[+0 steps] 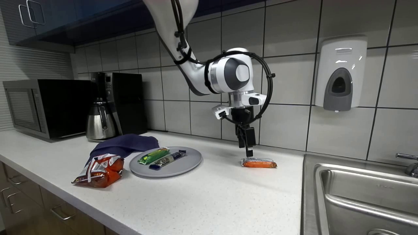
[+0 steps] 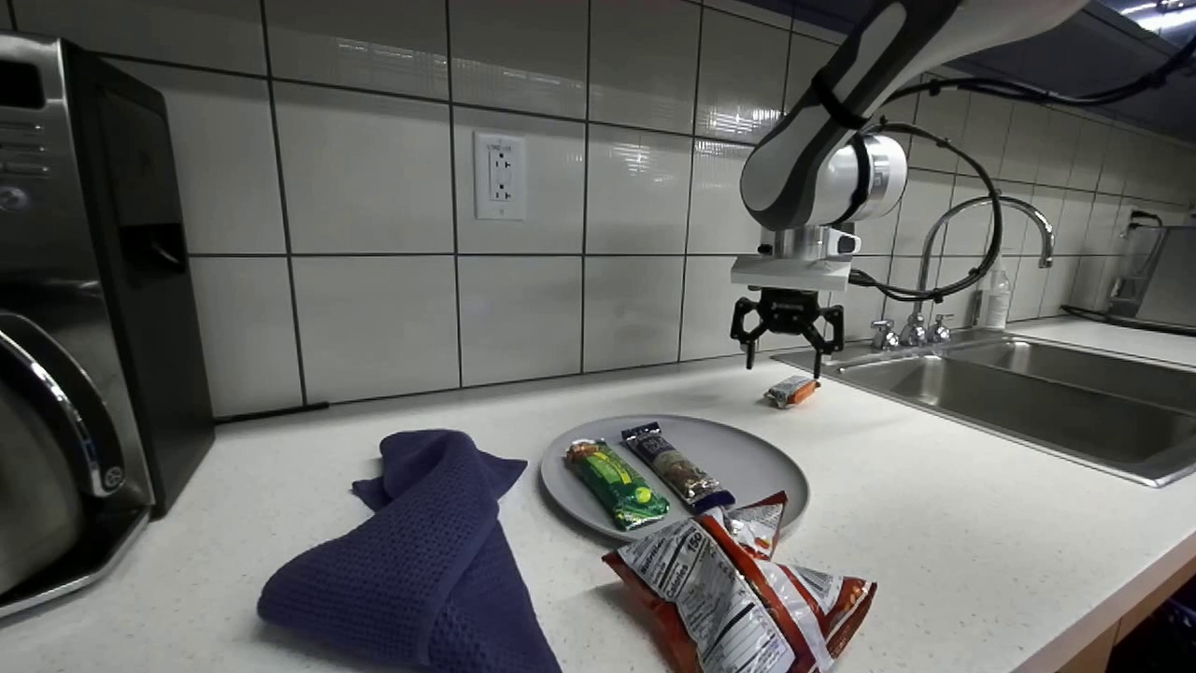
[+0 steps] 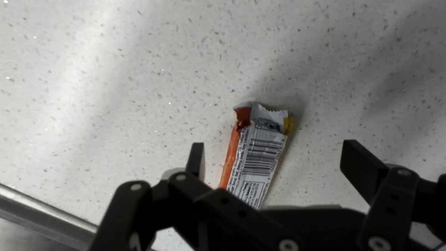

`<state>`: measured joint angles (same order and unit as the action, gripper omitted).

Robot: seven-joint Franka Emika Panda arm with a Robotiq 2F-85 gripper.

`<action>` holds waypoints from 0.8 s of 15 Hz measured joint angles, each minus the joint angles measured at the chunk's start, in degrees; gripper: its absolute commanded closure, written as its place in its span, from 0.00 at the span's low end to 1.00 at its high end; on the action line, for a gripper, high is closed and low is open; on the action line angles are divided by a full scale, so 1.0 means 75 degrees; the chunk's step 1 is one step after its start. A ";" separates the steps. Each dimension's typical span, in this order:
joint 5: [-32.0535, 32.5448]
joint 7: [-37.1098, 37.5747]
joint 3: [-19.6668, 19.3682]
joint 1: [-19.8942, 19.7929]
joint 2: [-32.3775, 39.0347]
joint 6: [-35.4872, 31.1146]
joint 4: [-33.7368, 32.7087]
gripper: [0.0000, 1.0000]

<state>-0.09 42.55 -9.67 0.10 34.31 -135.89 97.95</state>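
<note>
1. My gripper (image 2: 783, 367) points straight down over the counter (image 1: 212, 199); its two fingers (image 3: 362, 167) stand spread wide, with a broad gap between them.
2. The orange-wrapped bar (image 3: 261, 160) lies on the counter just below the gripper; in both exterior views it sits right of the gray plate (image 1: 193, 160) and left of the steel sink (image 1: 308, 192); from the wrist I see it between the fingers, nearer the left one, its barcoded white face turned up, its near end hidden by the gripper; whether a fingertip touches the wrapper, I cannot tell.
3. On the plate lie a green bar (image 1: 154, 156) and, to its right, a dark blue bar (image 1: 167, 159), side by side and slightly apart.
4. At the plate's near side, in an exterior view, I find a red snack bag (image 2: 729, 598), crumpled, covering part of the rim from sight; a purple towel (image 2: 402, 570) lies folded to the left.
5. Far left, in an exterior view, stand a microwave (image 1: 63, 107) and a black coffee machine (image 1: 127, 101) with a steel carafe (image 1: 98, 123); at right, a soap dispenser (image 1: 343, 73) hangs on the tiled wall (image 1: 287, 78).
</note>
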 measured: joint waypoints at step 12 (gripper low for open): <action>-0.0831 0.0543 -0.0020 -0.0119 0.0644 0.0134 -0.0937 0.00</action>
<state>-6.33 46.62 -9.81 -0.79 39.14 -134.88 90.93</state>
